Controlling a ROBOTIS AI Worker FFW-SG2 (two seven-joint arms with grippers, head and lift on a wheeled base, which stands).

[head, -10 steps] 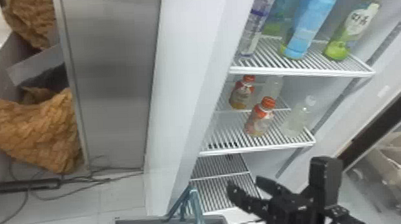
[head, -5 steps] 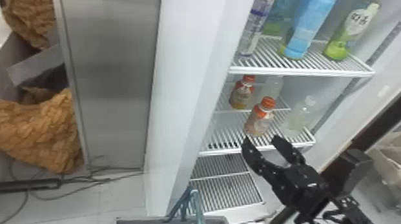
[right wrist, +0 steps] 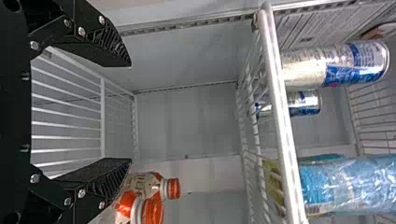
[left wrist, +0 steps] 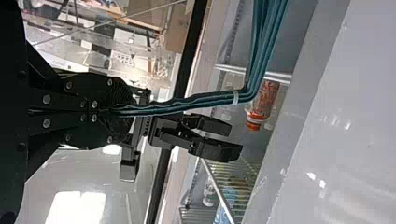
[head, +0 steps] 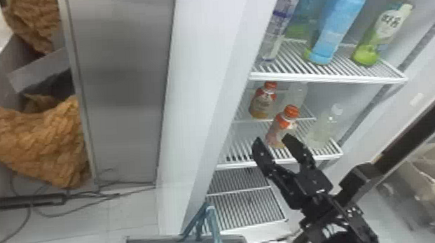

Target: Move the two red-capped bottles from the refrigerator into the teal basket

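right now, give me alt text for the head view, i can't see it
The right gripper, fingers open, is in front of a refrigerator shelf holding a nearer red-capped bottle and a farther one, beside two pale clear bottles. Taller drinks stand on the shelf above; the teal basket is at the bottom edge.
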